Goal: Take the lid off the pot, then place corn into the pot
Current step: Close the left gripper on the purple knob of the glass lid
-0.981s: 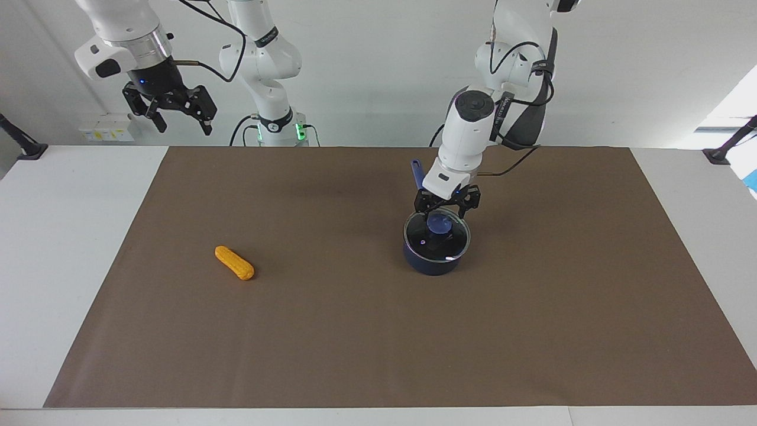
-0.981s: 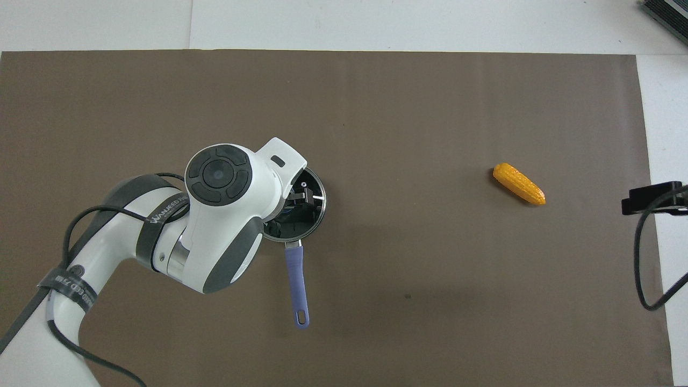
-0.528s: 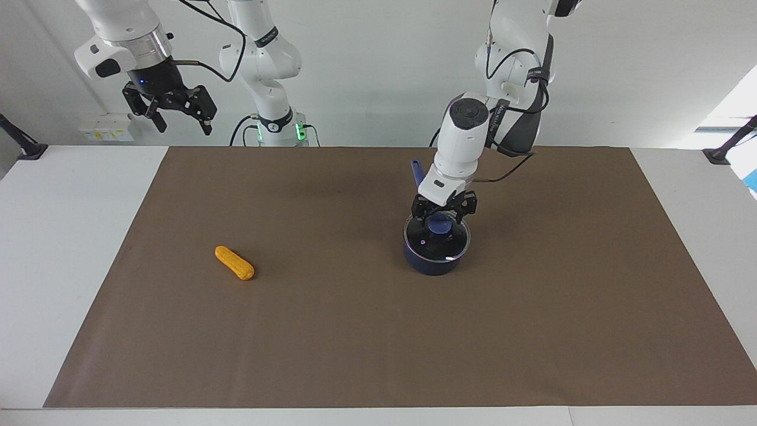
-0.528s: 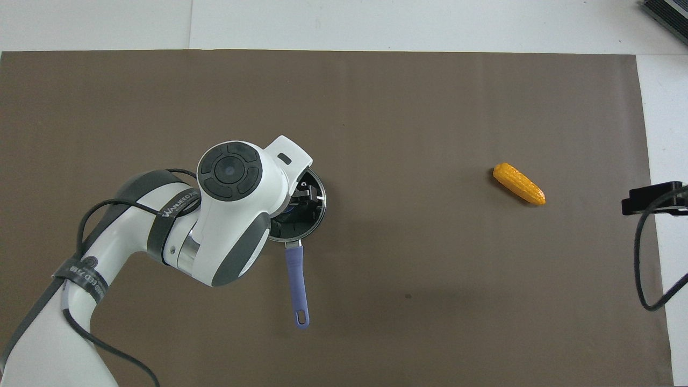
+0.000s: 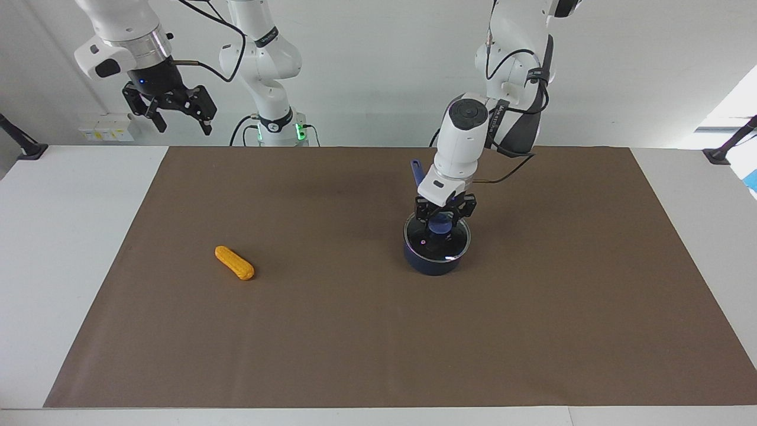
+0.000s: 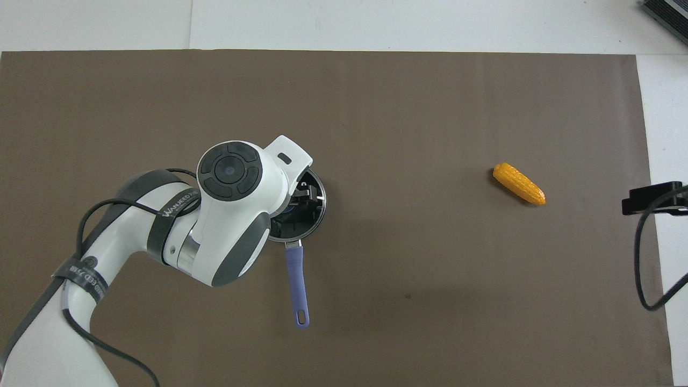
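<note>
Your left claw (image 5: 440,220) is down on the pot (image 5: 436,255), closing around the blue knob (image 5: 439,225) of the lid (image 5: 437,239), which sits flat on the rim. Lift straight up and level so the glass clears the rim without dragging the pot; its handle (image 6: 297,287) points toward the robots. The brown mat (image 5: 532,331) around the pot is bare, so you have room to set the lid down beside it. The corn (image 5: 234,262) lies well apart from the pot, toward the right arm's end. Your right claw (image 5: 177,121) waits raised above that end, fingers spread, holding nothing.
</note>
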`<state>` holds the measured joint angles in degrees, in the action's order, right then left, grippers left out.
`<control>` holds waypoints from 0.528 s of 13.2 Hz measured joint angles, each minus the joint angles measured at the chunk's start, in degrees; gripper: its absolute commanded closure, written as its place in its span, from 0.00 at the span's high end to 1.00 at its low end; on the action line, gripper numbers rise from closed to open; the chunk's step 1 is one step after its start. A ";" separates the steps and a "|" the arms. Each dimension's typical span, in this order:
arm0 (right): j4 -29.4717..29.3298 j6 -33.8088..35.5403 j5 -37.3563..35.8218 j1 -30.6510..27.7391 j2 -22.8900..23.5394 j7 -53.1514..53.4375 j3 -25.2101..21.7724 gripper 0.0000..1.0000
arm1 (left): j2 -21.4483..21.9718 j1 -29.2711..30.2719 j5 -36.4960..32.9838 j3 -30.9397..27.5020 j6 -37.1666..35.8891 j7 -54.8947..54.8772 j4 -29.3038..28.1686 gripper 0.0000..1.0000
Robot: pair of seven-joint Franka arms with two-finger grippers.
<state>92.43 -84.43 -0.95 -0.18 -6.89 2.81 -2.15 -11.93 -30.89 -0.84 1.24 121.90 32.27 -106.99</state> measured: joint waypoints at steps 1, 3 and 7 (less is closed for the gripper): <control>0.00 0.00 0.00 -0.02 0.00 0.00 0.00 1.00 | -0.01 -0.01 -0.01 -0.06 0.00 -0.29 0.01 0.00; -0.19 0.00 0.00 -0.06 -0.04 0.00 0.01 1.00 | -0.06 -0.02 -0.07 -0.08 -0.01 -0.60 0.12 0.00; -0.34 0.00 0.00 -0.17 -0.21 -0.99 0.00 1.00 | -0.23 -0.22 -0.10 -0.08 -0.17 -0.70 1.59 0.00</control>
<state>92.09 -84.43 -0.95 -0.35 -7.11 1.82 -2.16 -12.16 -31.11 -0.94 1.16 121.72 31.57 -105.40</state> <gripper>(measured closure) 0.000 0.348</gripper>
